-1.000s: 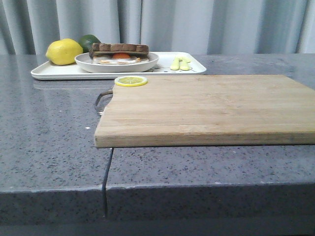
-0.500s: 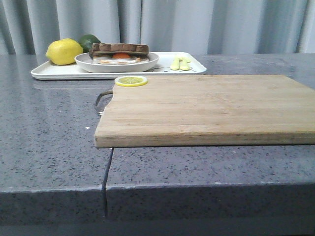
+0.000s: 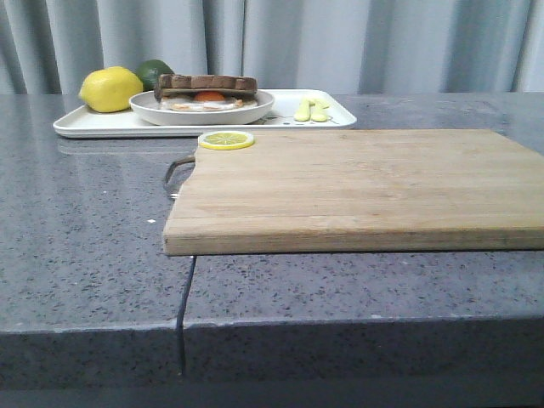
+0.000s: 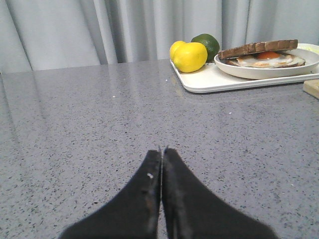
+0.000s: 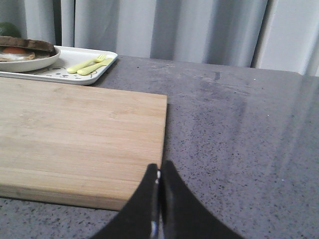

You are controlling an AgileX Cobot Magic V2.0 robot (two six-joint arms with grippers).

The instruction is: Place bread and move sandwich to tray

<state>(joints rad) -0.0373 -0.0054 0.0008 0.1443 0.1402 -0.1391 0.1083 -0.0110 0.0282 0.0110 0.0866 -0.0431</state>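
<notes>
The sandwich (image 3: 206, 91), brown-crusted bread over a fried egg with an orange yolk, sits on a round white plate (image 3: 255, 108) that rests on the white tray (image 3: 93, 125) at the back left. The left wrist view shows the sandwich (image 4: 259, 49) on the tray (image 4: 209, 83) far beyond my left gripper (image 4: 162, 149), which is shut with nothing in it over bare counter. My right gripper (image 5: 159, 167) is shut and empty by the near right corner of the wooden cutting board (image 5: 75, 129). No separate bread slice shows apart from the sandwich. Neither gripper appears in the front view.
A lemon (image 3: 110, 89) and a lime (image 3: 155, 70) lie on the tray's left end, and yellow-green cutlery (image 3: 310, 110) on its right end. A lemon slice (image 3: 226, 140) lies on the cutting board's (image 3: 357, 187) far left corner. A seam (image 3: 185, 289) runs through the grey counter.
</notes>
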